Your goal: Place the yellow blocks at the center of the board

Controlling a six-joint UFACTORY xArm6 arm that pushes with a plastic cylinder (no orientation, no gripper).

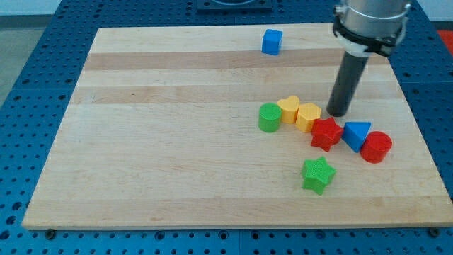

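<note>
My tip (335, 113) stands on the wooden board (177, 142), a bare rod end with no pincer to open or clench, so it grasps nothing. Taking the tip as the landmark: the two yellow blocks sit to its left in the view. The nearer yellow block (308, 116), roughly hexagonal, lies just beside the tip, with a narrow gap showing between them; whether they touch I cannot tell for sure. The farther yellow block (289, 108), of a rounded shape I cannot name with certainty, lies beyond it to the left, touching the first yellow one. Further left again, against that second yellow block, stands a green cylinder (269, 117). Just below the tip lies a red star (326, 134), pressed close to the nearer yellow block. Down and to the right of the tip sits a blue triangle (356, 134), beside the red star, and past it to the right a red cylinder (376, 147) that touches the triangle. Well below the tip, apart from the cluster, is a green star (317, 175). Far up and to the left of the tip, near the board's top edge, rests a blue cube (272, 42), alone. The board holds all the blocks; there are no containers on it.
</note>
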